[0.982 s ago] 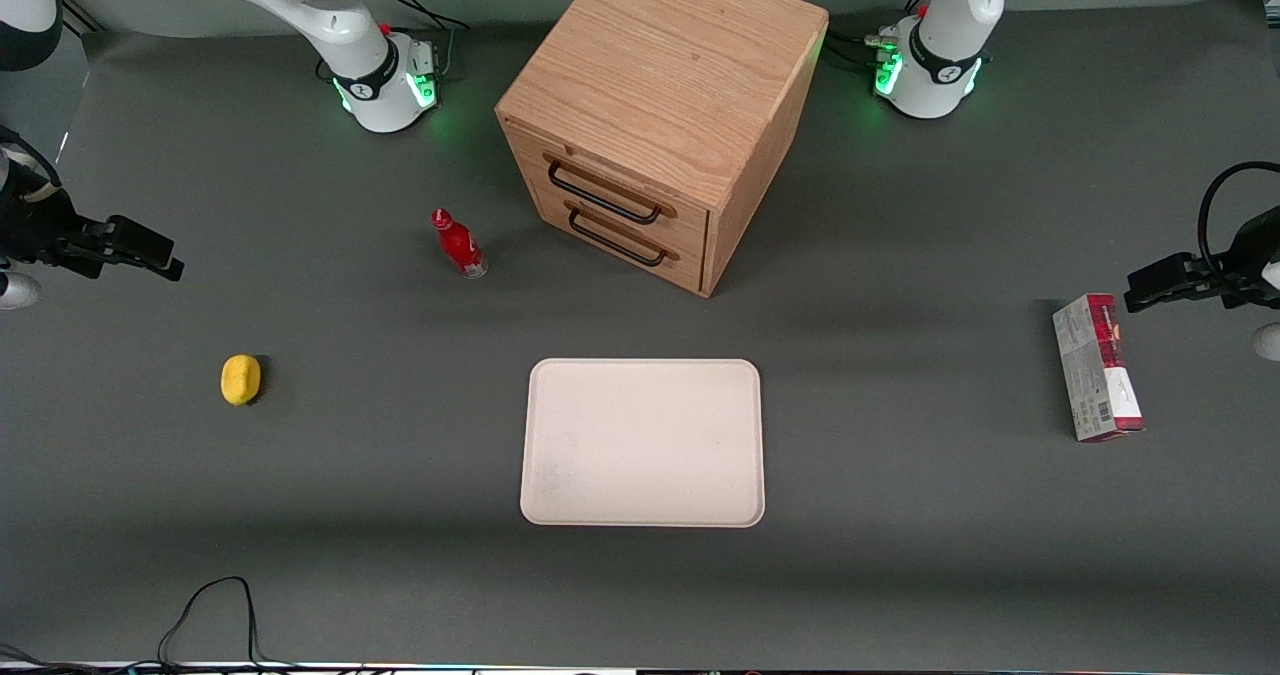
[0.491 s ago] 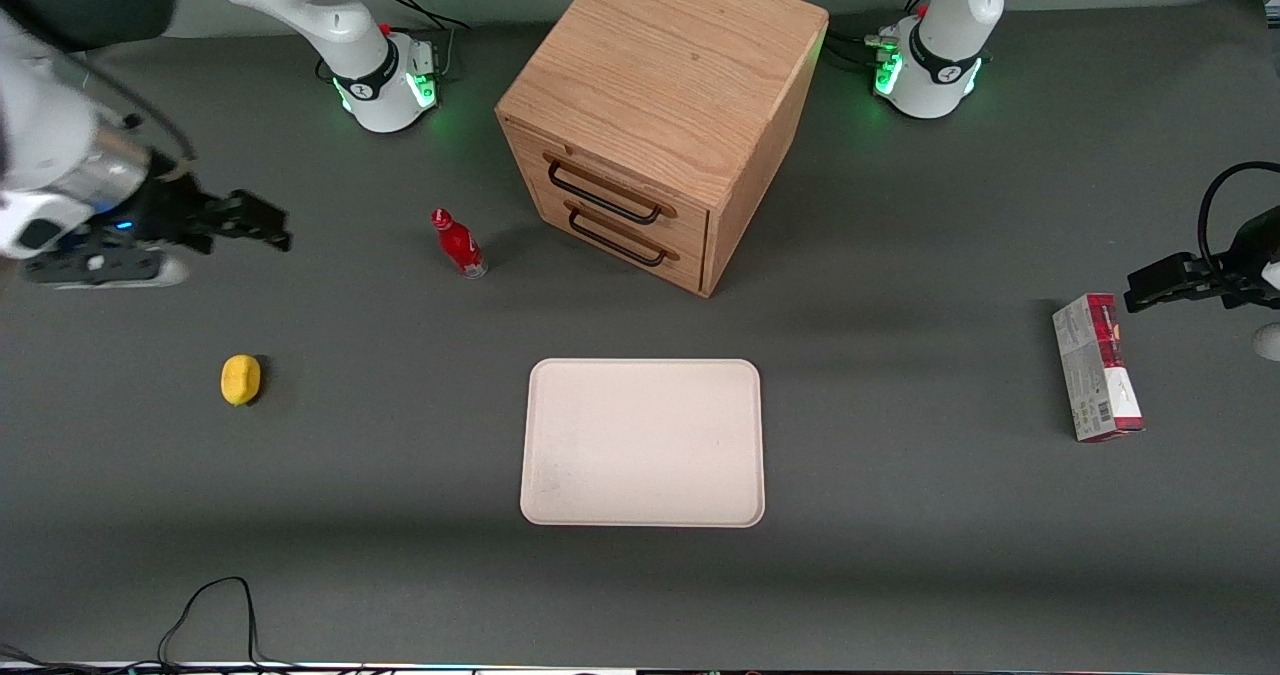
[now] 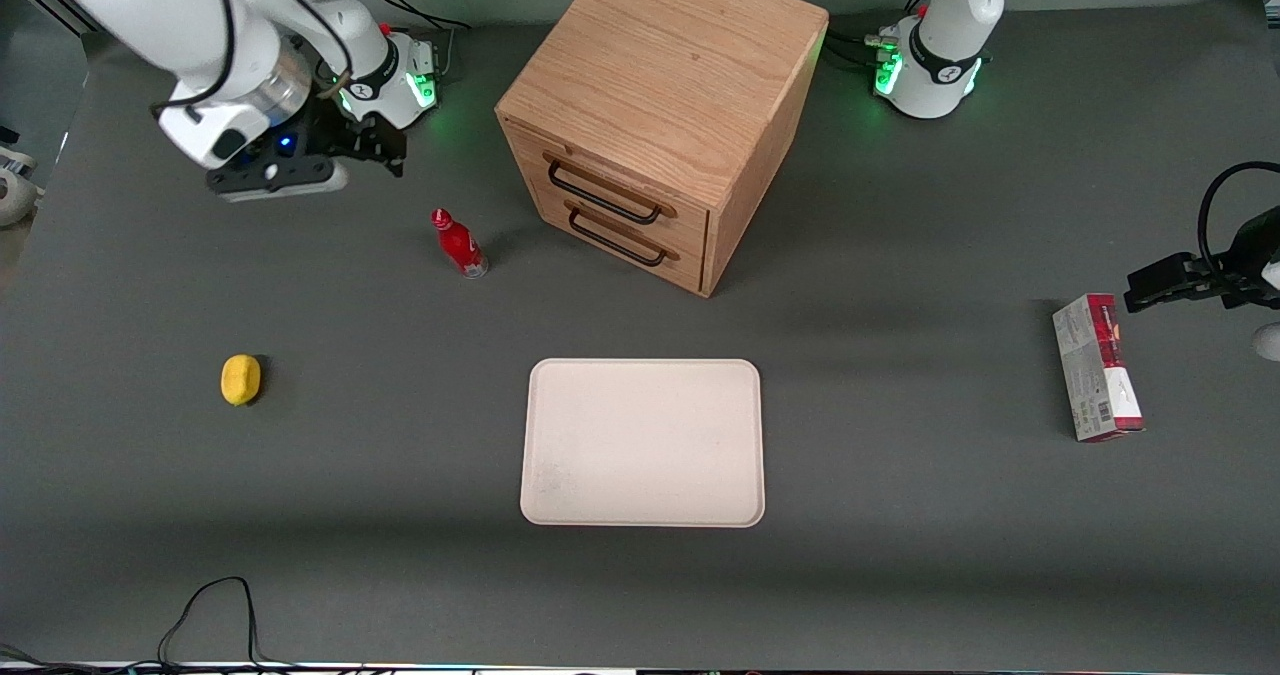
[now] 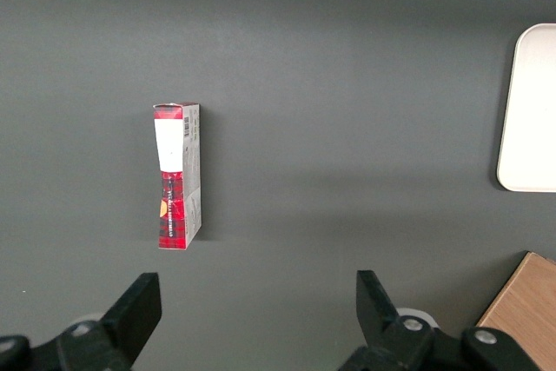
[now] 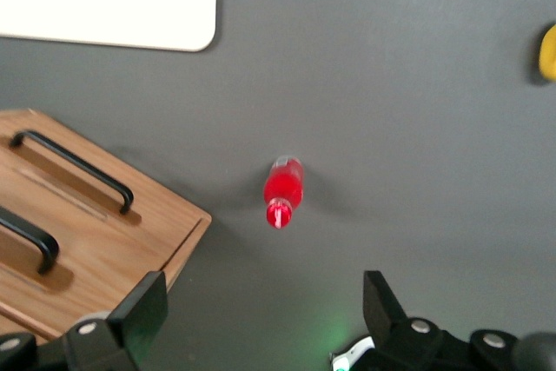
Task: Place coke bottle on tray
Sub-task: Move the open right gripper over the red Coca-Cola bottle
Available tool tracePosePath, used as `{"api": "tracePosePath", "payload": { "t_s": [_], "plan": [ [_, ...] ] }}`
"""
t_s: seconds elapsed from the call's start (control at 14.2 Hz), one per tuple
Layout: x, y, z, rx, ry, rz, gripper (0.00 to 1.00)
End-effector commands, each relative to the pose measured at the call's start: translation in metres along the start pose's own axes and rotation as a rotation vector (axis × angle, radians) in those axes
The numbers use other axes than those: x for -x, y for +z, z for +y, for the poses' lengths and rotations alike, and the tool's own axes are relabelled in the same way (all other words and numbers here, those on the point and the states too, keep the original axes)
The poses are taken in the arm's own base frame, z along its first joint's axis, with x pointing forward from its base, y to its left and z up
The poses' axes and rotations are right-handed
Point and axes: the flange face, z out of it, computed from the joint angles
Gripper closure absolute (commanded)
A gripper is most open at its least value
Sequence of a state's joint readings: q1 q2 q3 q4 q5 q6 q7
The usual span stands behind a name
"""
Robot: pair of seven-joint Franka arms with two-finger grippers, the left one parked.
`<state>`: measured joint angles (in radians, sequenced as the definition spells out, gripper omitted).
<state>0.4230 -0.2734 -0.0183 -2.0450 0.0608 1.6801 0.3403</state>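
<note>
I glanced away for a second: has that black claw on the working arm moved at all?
Yes. The gripper has swung in from the working arm's end of the table toward the wooden drawer cabinet, and now hangs open, nearer to the front camera than the coke bottle.

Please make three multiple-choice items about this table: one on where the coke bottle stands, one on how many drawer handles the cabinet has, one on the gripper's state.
1. The coke bottle stands:
A on the tray
B on the table, beside the cabinet
C in a drawer

2. Handles on the cabinet:
A one
B two
C three

3. The gripper is:
A open, holding nothing
B shut on the bottle
C shut on the lemon

Key: 1 B, since the tray is bare; 2 B, two black handles show; 3 A, its fingers stand apart above the table, nearer to the camera than the bottle.
</note>
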Motion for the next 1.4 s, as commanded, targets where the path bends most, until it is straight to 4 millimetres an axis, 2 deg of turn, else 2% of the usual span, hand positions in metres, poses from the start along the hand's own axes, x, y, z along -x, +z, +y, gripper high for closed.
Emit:
{"api": "tracePosePath", "payload": {
  "t_s": [0.0, 0.28, 0.42, 0.98, 1.33],
  "plan": [
    [0.038, 0.026, -0.003, -0.006, -0.011, -0.004, 0.0],
    [0.049, 0.04, -0.018, 0.012, -0.012, -0.015, 0.0],
    [0.053, 0.055, -0.026, 0.021, -0.017, -0.01, 0.0],
    [0.045, 0.148, -0.01, 0.039, -0.002, 0.048, 0.0],
    [0.04, 0.184, -0.008, 0.039, 0.001, 0.06, 0.0]
  ]
}}
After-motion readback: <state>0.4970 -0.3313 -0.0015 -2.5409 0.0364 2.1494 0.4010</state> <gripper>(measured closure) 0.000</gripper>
